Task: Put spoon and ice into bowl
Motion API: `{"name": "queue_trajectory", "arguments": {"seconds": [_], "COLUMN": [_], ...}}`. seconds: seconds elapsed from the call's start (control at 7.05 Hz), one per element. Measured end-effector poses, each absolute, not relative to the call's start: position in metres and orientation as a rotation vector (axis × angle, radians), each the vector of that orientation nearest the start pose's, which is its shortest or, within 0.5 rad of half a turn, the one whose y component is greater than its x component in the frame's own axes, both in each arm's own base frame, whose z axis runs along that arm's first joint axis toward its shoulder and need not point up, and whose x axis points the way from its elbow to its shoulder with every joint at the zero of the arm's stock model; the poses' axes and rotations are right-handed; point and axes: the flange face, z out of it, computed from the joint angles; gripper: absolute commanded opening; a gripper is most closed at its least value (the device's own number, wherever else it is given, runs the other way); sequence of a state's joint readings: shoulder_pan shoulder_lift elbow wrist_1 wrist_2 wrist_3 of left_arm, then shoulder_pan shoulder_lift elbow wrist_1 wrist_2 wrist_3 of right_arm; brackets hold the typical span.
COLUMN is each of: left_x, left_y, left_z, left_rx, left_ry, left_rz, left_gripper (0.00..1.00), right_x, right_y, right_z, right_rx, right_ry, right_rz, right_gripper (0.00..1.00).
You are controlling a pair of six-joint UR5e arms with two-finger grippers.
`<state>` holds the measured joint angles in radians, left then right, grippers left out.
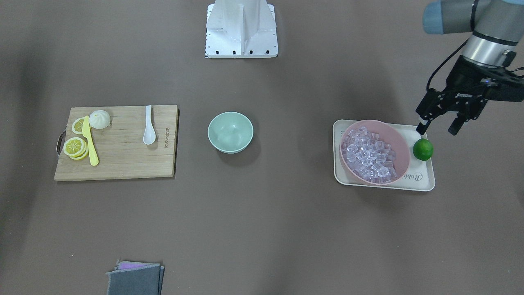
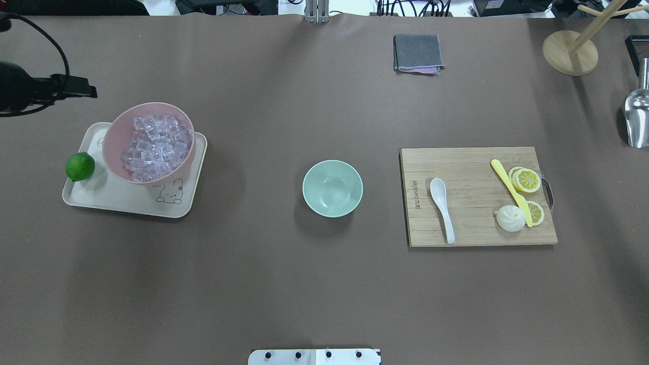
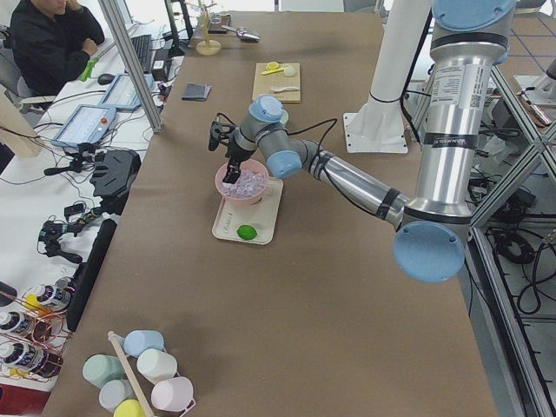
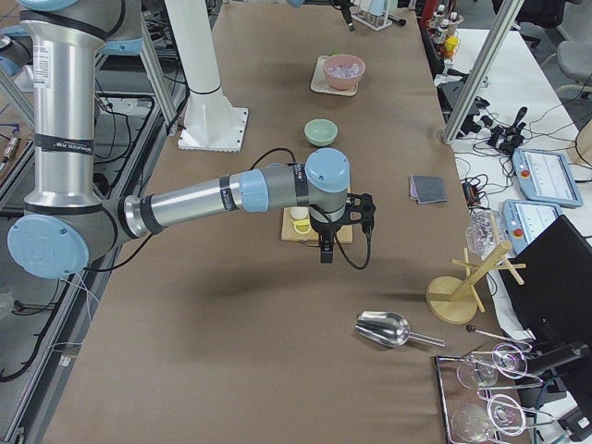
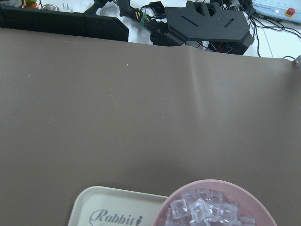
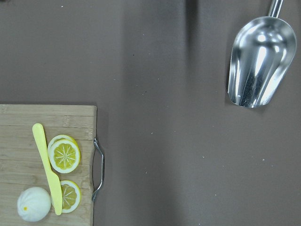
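Note:
The white spoon (image 1: 149,127) lies on the wooden cutting board (image 1: 123,159), also in the overhead view (image 2: 442,205). The mint-green bowl (image 1: 230,132) stands empty at the table's middle (image 2: 332,188). The ice (image 1: 370,157) fills a pink bowl (image 1: 403,149) on a cream tray (image 1: 417,180), and shows overhead (image 2: 154,147). My left gripper (image 1: 437,130) is open and empty, above the tray's corner by a lime (image 1: 423,149). My right gripper (image 4: 326,245) shows only in the exterior right view, beyond the board's end; I cannot tell if it is open or shut.
On the board lie a yellow knife (image 1: 90,141), lemon slices (image 1: 75,146) and a white bun (image 1: 100,119). A metal scoop (image 2: 638,119) lies at the far right. A folded grey cloth (image 2: 418,52) and a wooden stand (image 2: 570,50) sit at the far edge.

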<state>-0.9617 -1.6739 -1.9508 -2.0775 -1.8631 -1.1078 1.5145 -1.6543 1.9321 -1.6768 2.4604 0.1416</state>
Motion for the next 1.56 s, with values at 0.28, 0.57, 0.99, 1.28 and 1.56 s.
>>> {"name": "queue_trajectory", "arguments": {"seconds": [0.28,0.57,0.99,1.28,1.56], "left_x": [0.278,0.324,0.351,0.358,0.359], "left_y": [-0.481,-0.474,-0.476,-0.479,-0.478], "left_z": [0.358,0.347,0.358,0.366,0.371], "left_rx": [0.441,0.435,0.426,0.421,0.415], "left_ry": [0.859,0.85,0.823,0.807,0.799], "left_rz": [-0.339,-0.34,-0.331,-0.325,-0.322], "left_gripper": [0.88,0.77,0.72,0.61,0.61], "right_x": [0.027,0.026,0.026,0.025,0.025], "right_y": [-0.451,-0.45,-0.45,-0.45,-0.45], "right_z": [0.53,0.534,0.535,0.536,0.536], "right_rx": [0.043,0.034,0.031,0.028,0.028], "right_ry": [-0.939,-0.947,-0.95,-0.951,-0.951], "right_rz": [0.012,0.014,0.015,0.015,0.016], "right_gripper": [1.0,1.0,1.0,1.0,1.0]}}
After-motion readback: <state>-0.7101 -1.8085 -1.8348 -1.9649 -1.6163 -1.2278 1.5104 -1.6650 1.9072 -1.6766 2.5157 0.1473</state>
